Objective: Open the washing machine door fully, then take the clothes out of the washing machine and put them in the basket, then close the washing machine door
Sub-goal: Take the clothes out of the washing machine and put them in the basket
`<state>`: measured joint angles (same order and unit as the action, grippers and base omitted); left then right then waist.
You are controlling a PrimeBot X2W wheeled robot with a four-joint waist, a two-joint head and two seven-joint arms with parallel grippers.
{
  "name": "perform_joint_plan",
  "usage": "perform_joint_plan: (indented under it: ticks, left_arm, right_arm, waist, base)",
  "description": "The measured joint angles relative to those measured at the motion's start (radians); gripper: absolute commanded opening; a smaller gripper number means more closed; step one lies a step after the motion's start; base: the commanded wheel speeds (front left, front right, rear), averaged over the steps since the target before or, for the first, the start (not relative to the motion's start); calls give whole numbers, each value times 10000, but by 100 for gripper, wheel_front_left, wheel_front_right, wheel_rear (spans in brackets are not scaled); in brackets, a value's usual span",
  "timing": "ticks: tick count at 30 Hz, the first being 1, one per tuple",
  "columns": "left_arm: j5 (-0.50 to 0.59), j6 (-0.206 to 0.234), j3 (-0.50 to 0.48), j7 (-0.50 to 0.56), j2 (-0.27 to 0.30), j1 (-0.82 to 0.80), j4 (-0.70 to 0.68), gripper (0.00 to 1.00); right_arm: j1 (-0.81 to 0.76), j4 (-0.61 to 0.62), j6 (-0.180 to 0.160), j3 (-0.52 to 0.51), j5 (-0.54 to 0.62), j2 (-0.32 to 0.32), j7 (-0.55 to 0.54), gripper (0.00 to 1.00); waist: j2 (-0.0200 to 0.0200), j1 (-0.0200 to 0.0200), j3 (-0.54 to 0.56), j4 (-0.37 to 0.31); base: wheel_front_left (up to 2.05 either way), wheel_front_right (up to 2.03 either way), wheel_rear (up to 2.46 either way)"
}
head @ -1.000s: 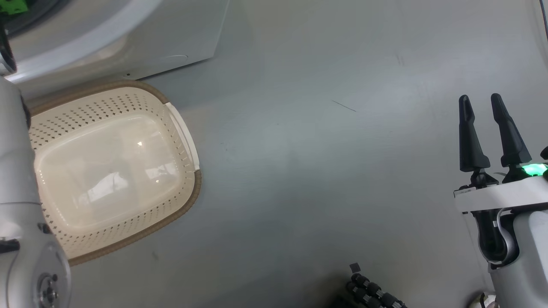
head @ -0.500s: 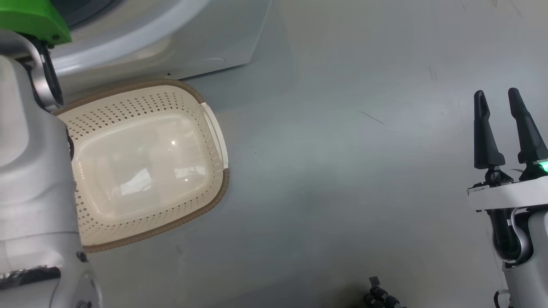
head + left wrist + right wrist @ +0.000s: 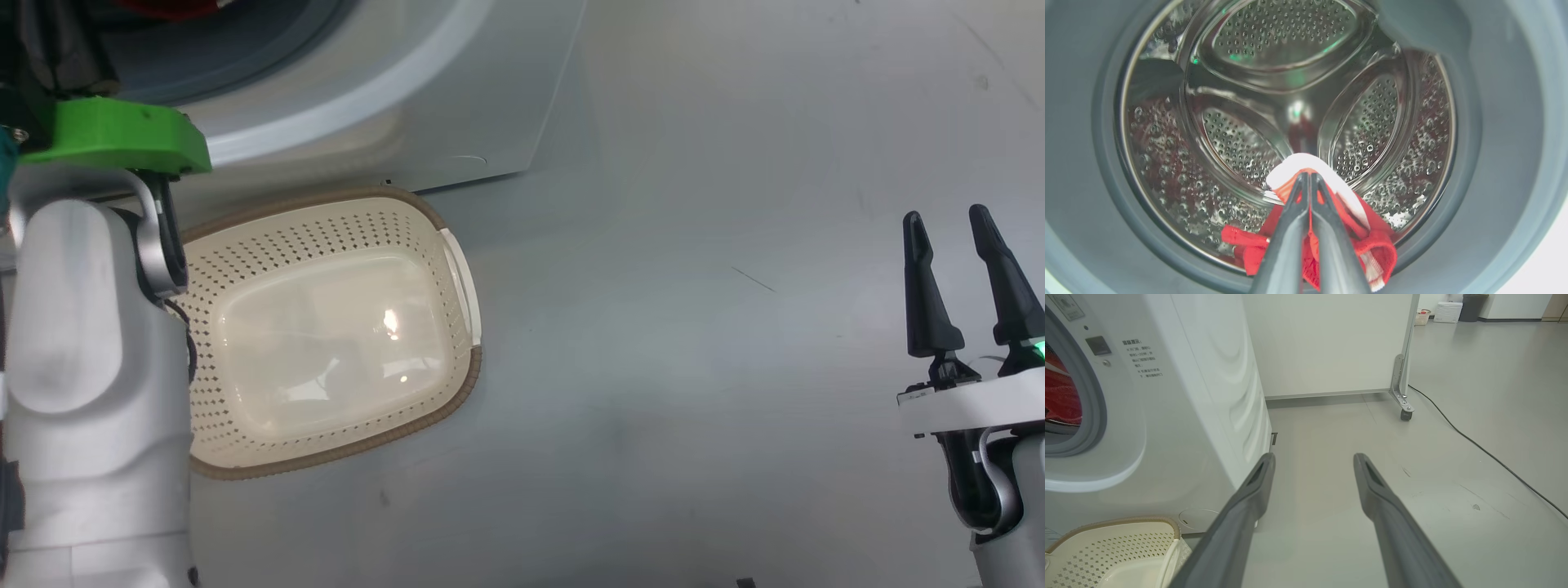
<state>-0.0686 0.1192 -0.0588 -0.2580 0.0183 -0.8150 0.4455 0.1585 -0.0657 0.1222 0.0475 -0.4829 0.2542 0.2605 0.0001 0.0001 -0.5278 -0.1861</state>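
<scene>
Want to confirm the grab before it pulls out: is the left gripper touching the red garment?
Touching. The left wrist view shows the left gripper shut, its fingers pinching the red garment at its white-trimmed fold inside the steel drum.

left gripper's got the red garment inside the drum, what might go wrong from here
1. The left gripper pinches the red garment only at its white trim, near the fingertips; it may slip free when pulled.
2. Loose folds hang below the grip and could catch on the grey rubber ring on the way out.
3. The basket sits close under the washing machine front, so a release made too early could miss it.
</scene>
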Motion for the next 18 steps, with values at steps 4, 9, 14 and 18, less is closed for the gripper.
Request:
perform_joint_plan:
  ticks: [4,9,14,18]
  left_arm:
    - [-420,2,685,4,-4,542,-1262,0]
    - [-671,2,1022,4,2,1265,-2671,0]
    - [-811,2,1406,2,10,1952,-3787,0]
    - [-830,0,1657,2,13,2491,-4583,0]
  right_arm:
    - [-267,6,0,27,107,13,0,100]
    - [-531,8,0,33,213,13,0,100]
    - [-814,42,0,25,291,19,0,100]
    - [-918,132,0,8,370,19,0,100]
  waist:
    - [0,0,343,223]
    - [0,-1,775,491]
    - [0,-1,1158,769]
    - [0,-1,1382,1009]
  base:
    - [0,0,0]
    - [0,0,0]
    - [0,0,0]
    - [0,0,0]
